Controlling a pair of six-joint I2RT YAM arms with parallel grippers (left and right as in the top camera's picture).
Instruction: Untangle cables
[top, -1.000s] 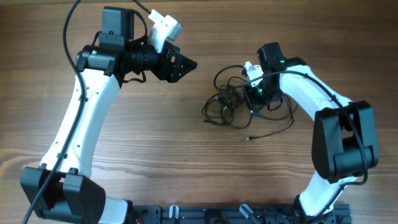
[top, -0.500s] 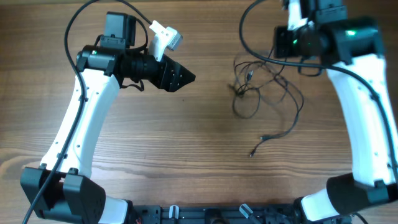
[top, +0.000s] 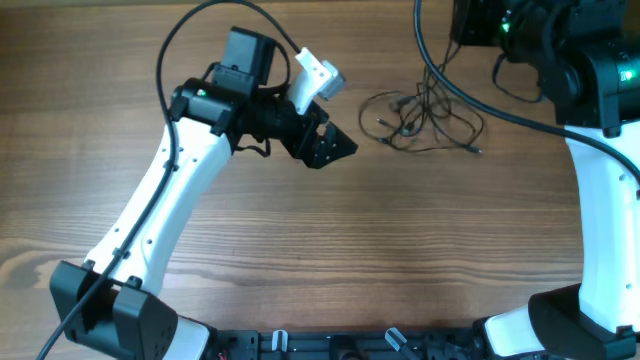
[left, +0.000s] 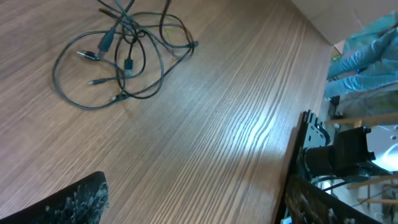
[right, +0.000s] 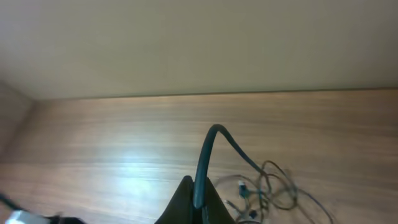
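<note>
cables (top: 418, 122) in thin tangled loops

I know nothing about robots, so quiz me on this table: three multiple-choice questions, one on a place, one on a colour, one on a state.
1. Where do the thin cables lie? A) on the table, apart from the left fingers B) inside a box C) under a cloth
2. The left arm's long link is A) red B) white C) yellow
3. The cables are A) straight and separate B) spooled C) tangled in overlapping loops
Answers: 1A, bare wood shows between them; 2B, it looks white overhead; 3C, the left wrist view shows crossing loops.
</note>
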